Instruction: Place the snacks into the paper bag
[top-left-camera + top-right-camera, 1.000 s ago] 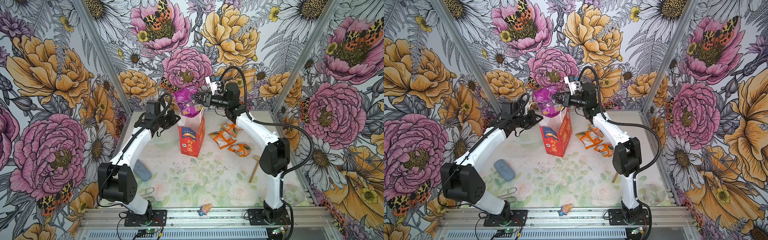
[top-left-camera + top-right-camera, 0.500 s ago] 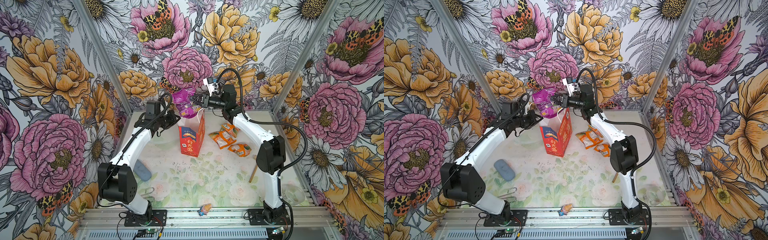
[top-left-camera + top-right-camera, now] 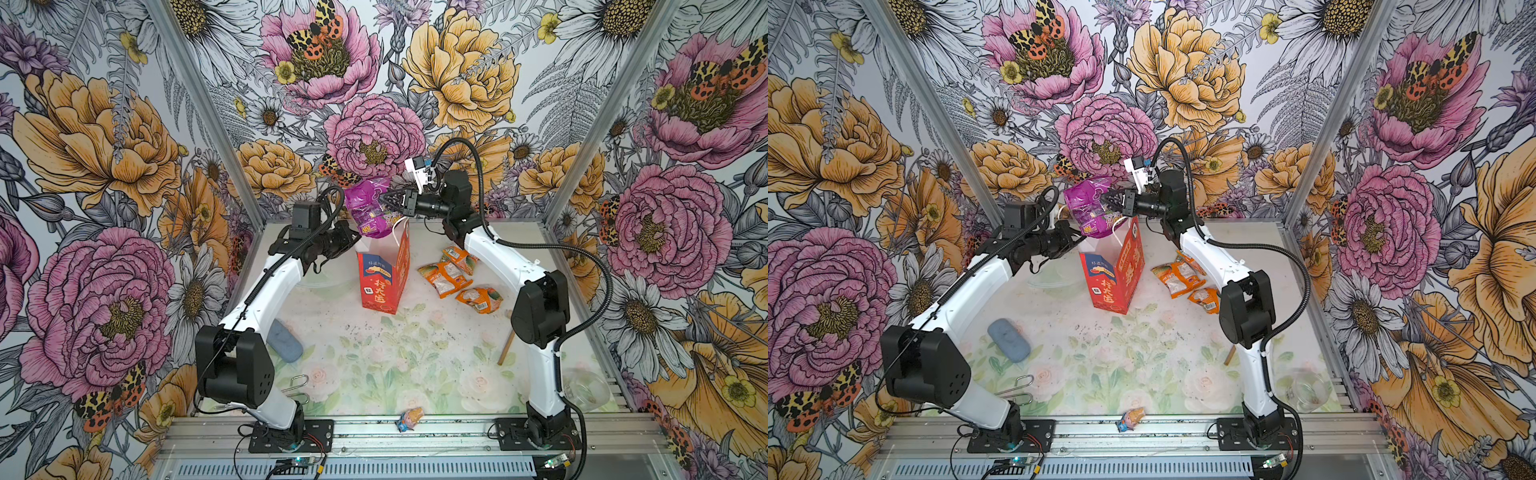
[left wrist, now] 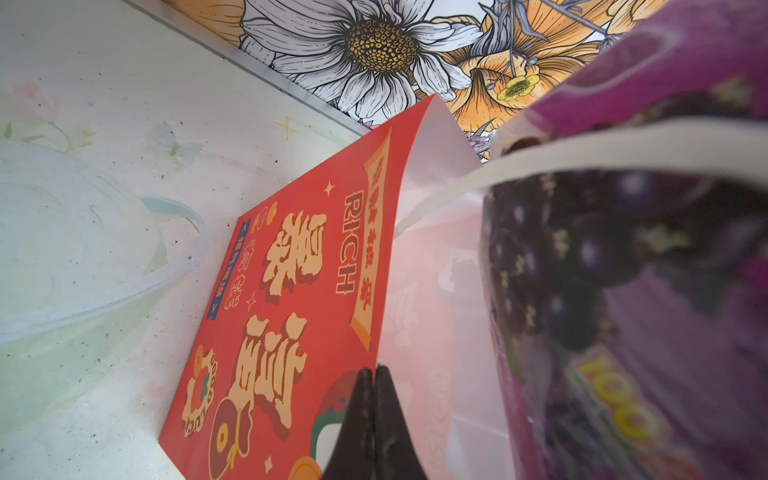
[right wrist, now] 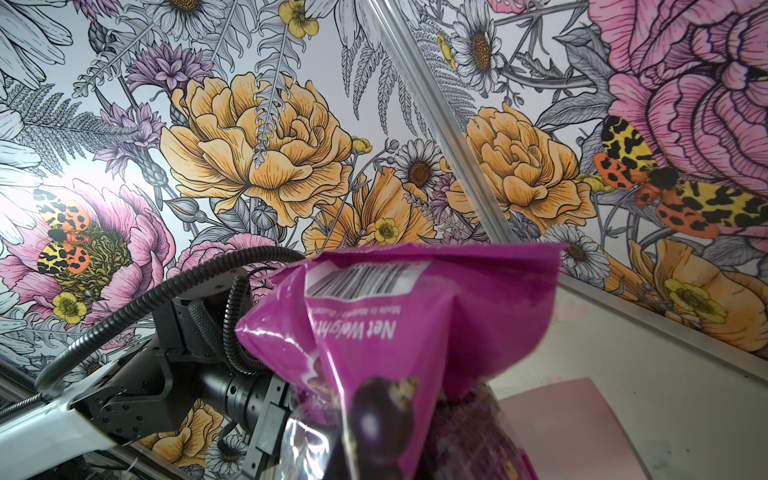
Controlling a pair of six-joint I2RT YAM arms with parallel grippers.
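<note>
The red paper bag [image 3: 380, 286] [image 3: 1113, 286] stands open at the back middle of the table. My left gripper [image 3: 355, 239] [image 4: 375, 370] is shut on its upper left rim, red outside on one side of the tips and white inside on the other. Just above the bag's mouth hangs the purple grape packet [image 3: 370, 208] [image 3: 1088, 208] [image 4: 623, 291] [image 5: 415, 332], with my right gripper [image 3: 384, 198] [image 3: 1105, 198] shut on its upper part. Three orange packets [image 3: 444, 278] [image 3: 1177, 278] lie on the table right of the bag. A white cord handle [image 4: 582, 153] crosses in front of the packet.
A clear plastic lid [image 4: 83, 270] lies left of the bag. A grey-blue pad [image 3: 284, 343] and a wire clip [image 3: 297, 382] sit front left. A wooden mallet [image 3: 507, 345] and a clear cup [image 3: 586, 384] are front right, and a small wrapped candy [image 3: 409, 417] is on the front rail.
My right gripper has carried the purple packet a little left and down over the bag's mouth. The left arm has held still on the rim.
</note>
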